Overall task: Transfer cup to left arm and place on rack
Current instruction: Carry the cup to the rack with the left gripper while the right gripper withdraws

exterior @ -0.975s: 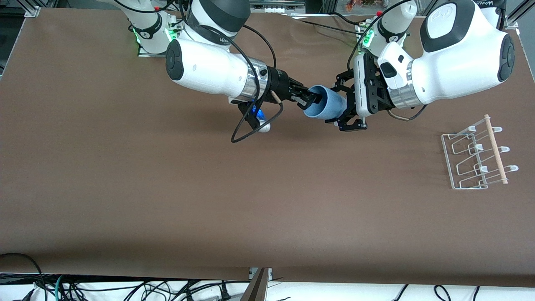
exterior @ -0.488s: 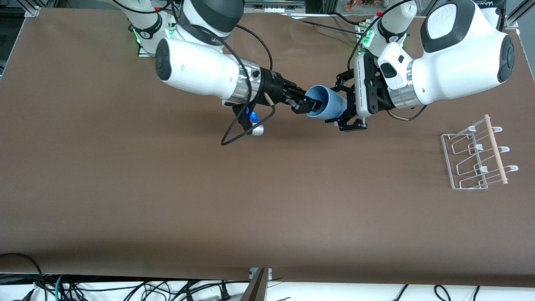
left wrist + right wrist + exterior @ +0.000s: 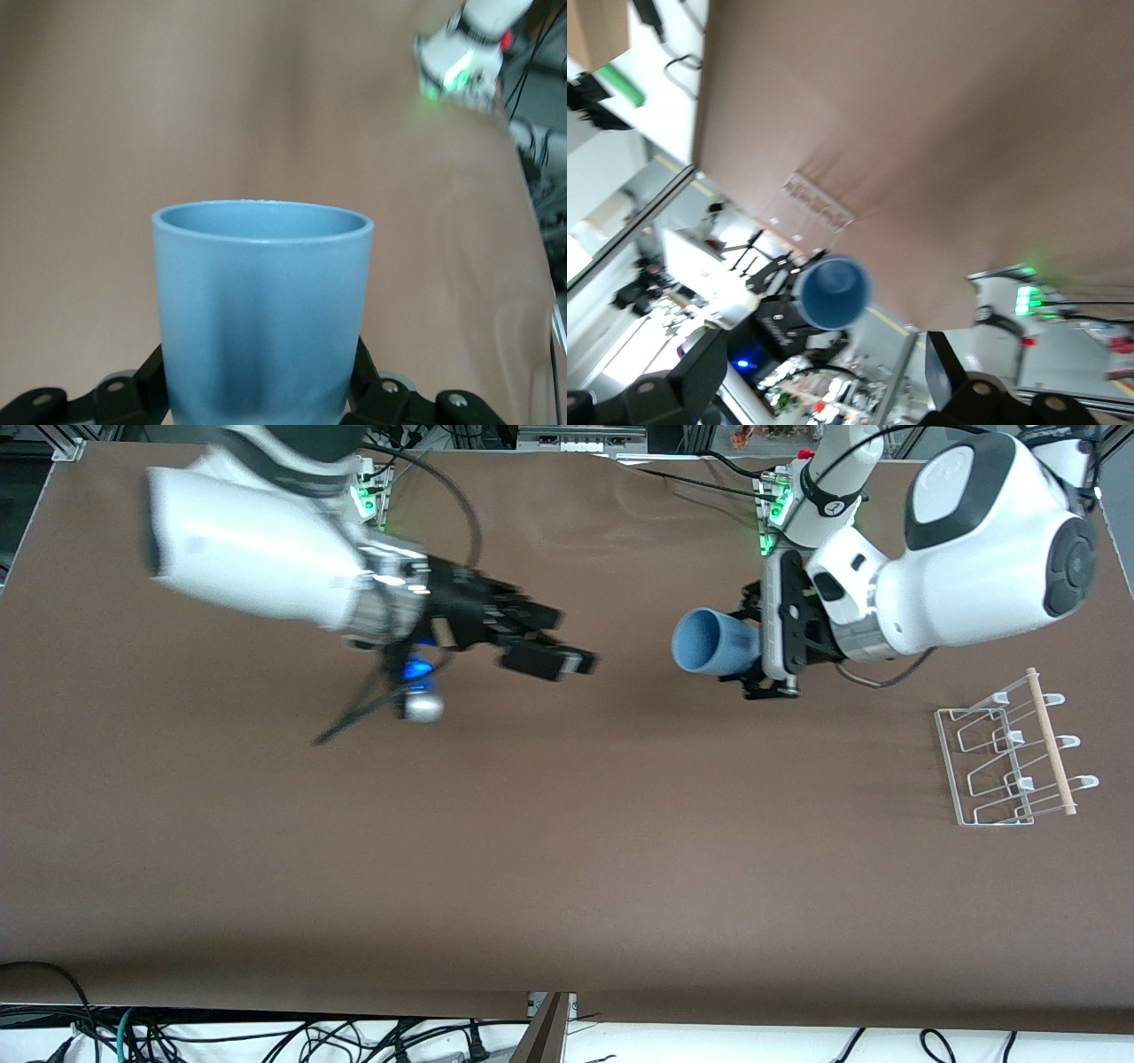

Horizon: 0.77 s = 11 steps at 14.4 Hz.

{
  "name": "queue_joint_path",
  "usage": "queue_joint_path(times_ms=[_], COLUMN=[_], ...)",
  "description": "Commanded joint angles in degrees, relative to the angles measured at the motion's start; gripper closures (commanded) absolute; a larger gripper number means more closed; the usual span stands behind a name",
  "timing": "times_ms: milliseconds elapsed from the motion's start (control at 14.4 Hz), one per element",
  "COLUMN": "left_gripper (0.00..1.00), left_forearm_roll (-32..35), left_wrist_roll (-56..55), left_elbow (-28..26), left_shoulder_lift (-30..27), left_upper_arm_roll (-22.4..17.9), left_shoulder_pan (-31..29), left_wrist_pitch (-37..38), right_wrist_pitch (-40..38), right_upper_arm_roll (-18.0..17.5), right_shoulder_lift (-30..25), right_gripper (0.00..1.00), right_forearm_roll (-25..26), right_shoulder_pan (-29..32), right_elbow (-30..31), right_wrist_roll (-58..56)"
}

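The light blue cup (image 3: 706,642) hangs on its side above the table, its mouth turned toward the right arm's end. My left gripper (image 3: 751,657) is shut on the cup's base part. In the left wrist view the cup (image 3: 261,301) fills the middle, with a black finger (image 3: 146,381) pressed against each side. My right gripper (image 3: 567,640) is open and holds nothing, well apart from the cup, over the table toward the right arm's end. In the right wrist view the cup's mouth (image 3: 833,292) shows at a distance. The white wire rack (image 3: 1010,757) stands toward the left arm's end.
A black cable loop (image 3: 354,708) and a blue light (image 3: 415,669) hang under the right wrist. Green-lit arm bases (image 3: 771,509) stand along the table's edge by the robots. The rack (image 3: 818,202) also shows in the right wrist view. Cables lie below the table's near edge.
My right gripper opened, let go of the cup's rim and drew back toward the right arm's end. The left arm kept the cup and shifted it slightly toward its own end.
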<state>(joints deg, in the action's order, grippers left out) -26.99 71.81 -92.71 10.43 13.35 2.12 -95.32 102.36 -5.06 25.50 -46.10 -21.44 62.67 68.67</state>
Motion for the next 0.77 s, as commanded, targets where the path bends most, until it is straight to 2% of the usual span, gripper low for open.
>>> queue_joint_path(times_ms=[0,209,279,488,627,697], left_gripper=[0.89,0.89,0.89,0.93,0.93,0.93], left_forearm_roll=[8.5,26.3,31.8,40.2,51.3,54.1], left_wrist_roll=[1.4,-0.3,-1.0,-1.8,-3.9,-4.5], left_elbow=[-0.2,-0.1,-0.4,-0.3,-0.3,-0.3], left_shoulder_lift=[0.5,1.4,2.5,4.8,6.3,7.1], left_upper_arm_roll=[0.2,0.2,0.3,0.3,0.9,0.8], left_shoulder_pan=[-3.0,-2.7,-2.7,-2.5,-1.3,-0.6], left_wrist_pitch=[3.5,4.0,4.0,3.9,4.3,5.6], right_wrist_pitch=[-12.2,-20.1,-21.7,-29.1,-29.9,-28.9], right_upper_arm_roll=[6.2,15.8,18.1,24.7,27.9,27.5], right_shoulder_lift=[-4.1,-5.6,-5.6,-5.9,-7.3,-9.8], right_gripper=[0.01,0.01,0.01,0.01,0.01,0.01], right_forearm_roll=[3.0,5.0,7.5,13.4,16.5,20.5], right_shoulder_pan=[3.2,3.2,3.2,3.2,3.4,3.9], right_elbow=[0.4,0.5,0.5,0.5,1.3,5.1], right_wrist_roll=[-6.7,-17.4,-21.3,-31.9,-38.1,-40.2])
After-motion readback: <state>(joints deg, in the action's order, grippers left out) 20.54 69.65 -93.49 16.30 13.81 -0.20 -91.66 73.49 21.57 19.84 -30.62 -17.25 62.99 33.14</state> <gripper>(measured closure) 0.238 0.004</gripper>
